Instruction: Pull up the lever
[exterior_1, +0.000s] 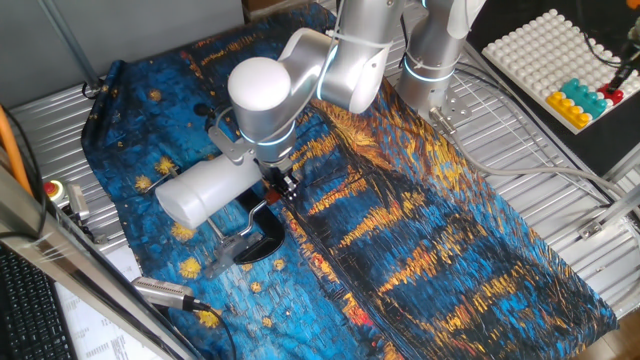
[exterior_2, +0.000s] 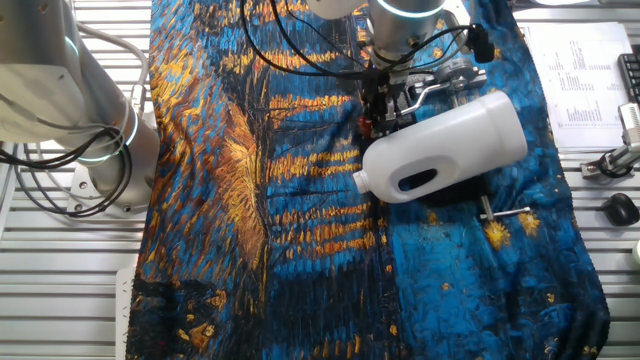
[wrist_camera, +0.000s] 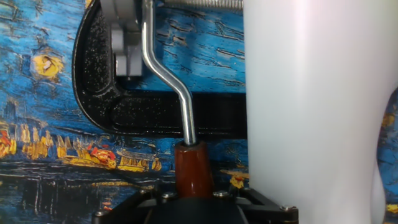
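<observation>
Lever (wrist_camera: 168, 81), a slim bent silver metal arm with dark-red cylindrical knob (wrist_camera: 193, 171), ran toward 12 o'clock from the black two-finger gripper (wrist_camera: 194, 198), which appeared clamped on the knob; white plastic cylinder (wrist_camera: 311, 106) stood at 3 o'clock.

Polished metal lever (wrist_camera: 166, 78) with glossy red knob, smooth white plastic cylinder (wrist_camera: 311, 106), rough black base (wrist_camera: 155, 115).
</observation>
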